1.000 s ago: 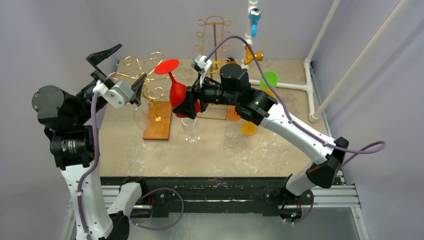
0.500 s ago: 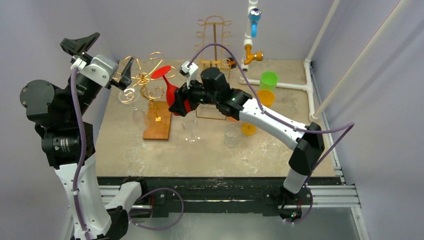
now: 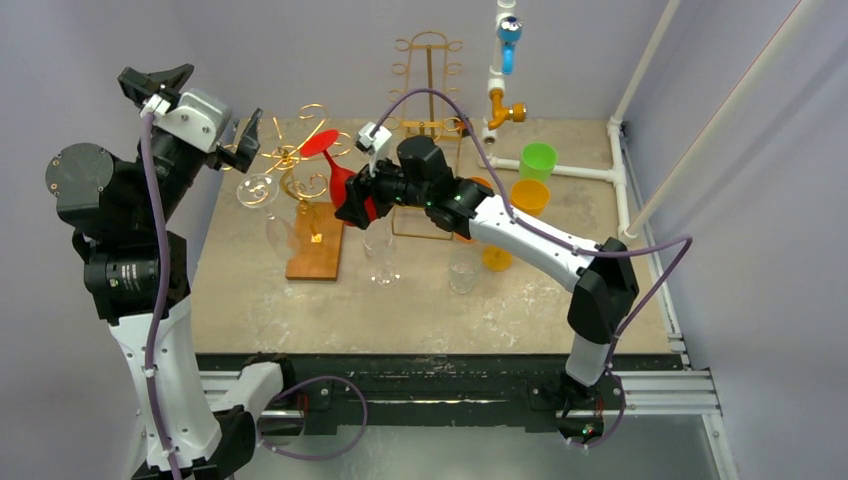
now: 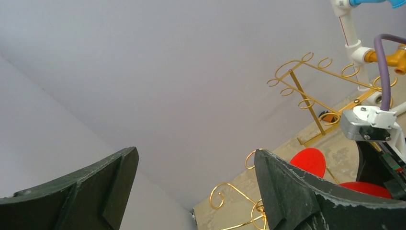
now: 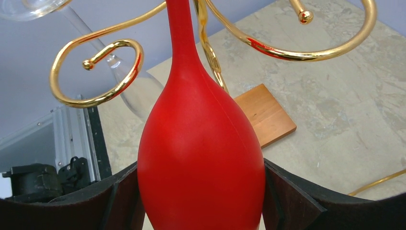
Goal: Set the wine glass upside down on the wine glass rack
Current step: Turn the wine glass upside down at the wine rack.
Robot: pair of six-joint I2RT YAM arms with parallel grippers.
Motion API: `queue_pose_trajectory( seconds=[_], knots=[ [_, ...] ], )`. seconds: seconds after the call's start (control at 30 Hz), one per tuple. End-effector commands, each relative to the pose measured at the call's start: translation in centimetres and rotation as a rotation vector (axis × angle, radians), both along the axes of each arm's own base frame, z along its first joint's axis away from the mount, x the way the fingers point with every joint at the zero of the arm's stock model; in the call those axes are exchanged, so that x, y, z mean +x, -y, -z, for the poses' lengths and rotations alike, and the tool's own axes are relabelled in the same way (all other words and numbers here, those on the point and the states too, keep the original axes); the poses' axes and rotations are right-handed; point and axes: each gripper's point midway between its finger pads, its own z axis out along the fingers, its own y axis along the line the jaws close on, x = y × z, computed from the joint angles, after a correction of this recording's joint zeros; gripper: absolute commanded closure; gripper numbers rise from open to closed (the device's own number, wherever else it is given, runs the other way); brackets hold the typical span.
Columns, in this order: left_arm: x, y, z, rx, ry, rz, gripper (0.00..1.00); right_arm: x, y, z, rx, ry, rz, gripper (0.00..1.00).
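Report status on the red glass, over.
Right gripper shut on red wine glass, inverted, stem up among wine glass rack hooks. Left gripper open, empty, raised aside. Clear wine glass hangs close beside it.

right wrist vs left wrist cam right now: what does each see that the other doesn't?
Right wrist only: an inverted clear glass, the wooden base.
Left wrist only: left gripper open in the air, the tall gold stand, a white pipe.
Both: the right gripper shut on the bowl of the red wine glass and the gold scroll rack.
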Motion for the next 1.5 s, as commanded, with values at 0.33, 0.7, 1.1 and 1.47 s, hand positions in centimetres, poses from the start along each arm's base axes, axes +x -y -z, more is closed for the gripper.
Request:
queue_pose_trajectory(
  seconds=[0.33, 0.7, 1.1, 1.47],
  knots=[
    [1.2, -1.3, 0.7, -0.029, -0.037, -0.068, 0.0, -0.7, -3.6, 0.0, 0.043, 0.079, -0.05, 0.4],
    [1.4, -1.3, 1.3, -0.034, -0.051, -0.066, 0.0, -1.7, -4.6, -0.5, 0.117, 0.087, -0.087, 0.4],
    [1.6, -1.5, 1.5, -0.022, -0.049, -0.076, 0.0, -2.8, -4.9, -0.5, 0.141, 0.111, -0.116, 0.4],
    [1.6, -1.7, 1.9, -0.009, -0.046, -0.087, 0.0, -3.7, -4.3, -0.6, 0.193, 0.127, -0.124, 0.4]
  ],
)
